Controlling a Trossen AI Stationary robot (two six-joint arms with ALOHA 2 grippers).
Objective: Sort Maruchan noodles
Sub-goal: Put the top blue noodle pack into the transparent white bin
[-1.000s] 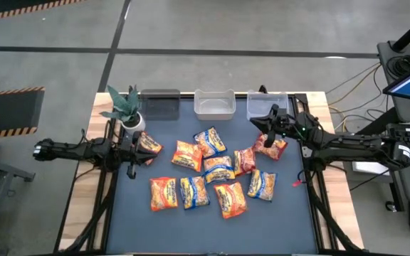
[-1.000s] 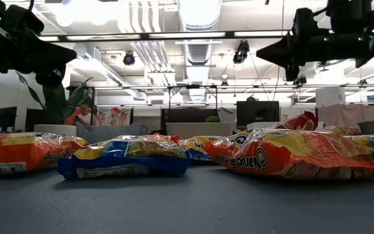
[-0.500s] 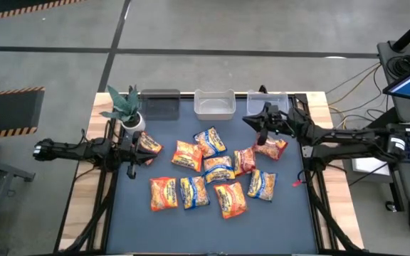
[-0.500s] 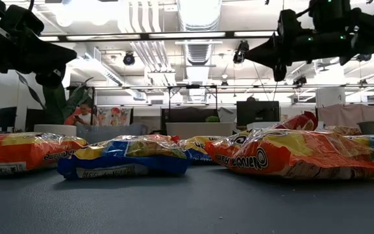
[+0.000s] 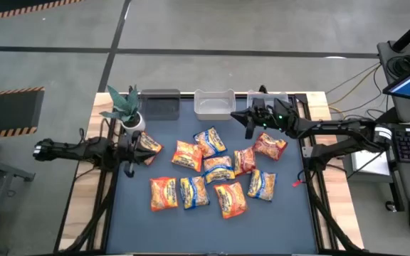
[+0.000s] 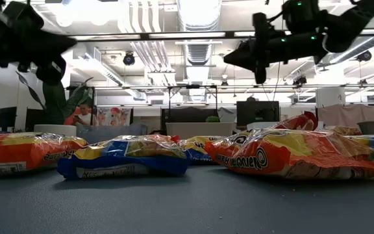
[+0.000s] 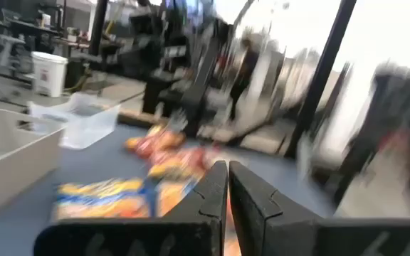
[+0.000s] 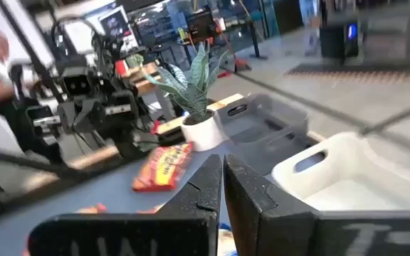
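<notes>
- Hovering above the back of the dark table mat (image 5: 137, 213), the right gripper (image 5: 248, 122) has its two fingers pressed together and holds nothing; it hangs just in front of the gap between the middle and right-hand clear bins.
- Its arm reaches in level from the table's right side, stretched out low and pointing toward the left.
- In the right wrist view the closed fingers (image 8: 206, 186) point toward a potted plant (image 8: 196, 89) in a white pot, a dark grey bin (image 8: 262, 124) and a white bin (image 8: 347, 171).
- The left gripper (image 5: 129, 171) is also closed and empty, poised at the mat's left edge just beside a dark red packet (image 5: 148, 146).
- Its arm lies level along the left side, reaching toward the centre.
- The Maruchan noodles (image 5: 216, 169) lie loose in a cluster on the middle of the mat: orange, blue-and-yellow and dark red packets, some touching or overlapping.
- One dark red packet (image 5: 270, 146) lies at the cluster's right, near the right arm.
- In the low view the nearest orange packet (image 6: 297, 156) shows part of the Maruchan name, upside down; a blue-and-yellow packet (image 6: 125, 159) lies beside it, its print too small to read.
- A third clear bin (image 5: 272, 104) stands at the back right.
</notes>
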